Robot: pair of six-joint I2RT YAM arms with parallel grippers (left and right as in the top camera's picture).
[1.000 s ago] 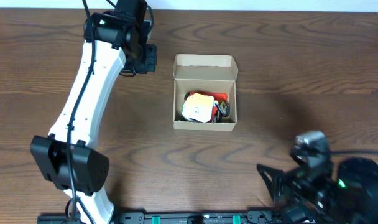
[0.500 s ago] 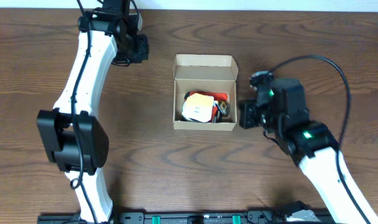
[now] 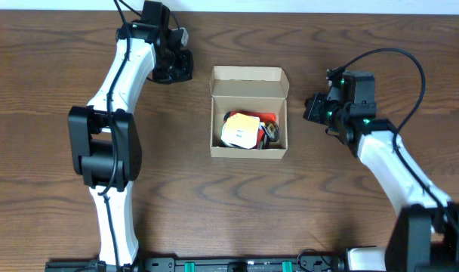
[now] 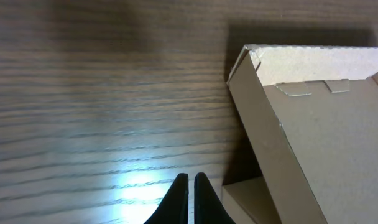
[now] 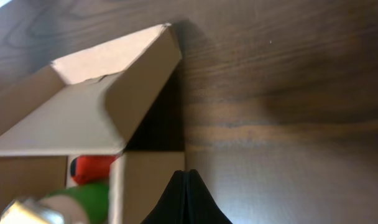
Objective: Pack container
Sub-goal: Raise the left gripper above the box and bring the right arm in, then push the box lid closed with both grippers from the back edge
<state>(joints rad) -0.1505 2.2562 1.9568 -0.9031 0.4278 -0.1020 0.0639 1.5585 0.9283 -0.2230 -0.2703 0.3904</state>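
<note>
Cardboard container (image 3: 249, 113) open, orange-white packet (image 3: 241, 130) inside.

The table (image 3: 33, 113) is dark brown wood with a clear grain and a low sheen, catching a patch of light by the left gripper (image 4: 191, 185). The container (image 3: 248, 75) is plain tan cardboard, matt, with rough cut edges. The left arm (image 3: 127, 68) and right arm (image 3: 388, 159) have smooth white plastic shells. The left gripper and right gripper (image 5: 184, 180) look matt black.
</note>
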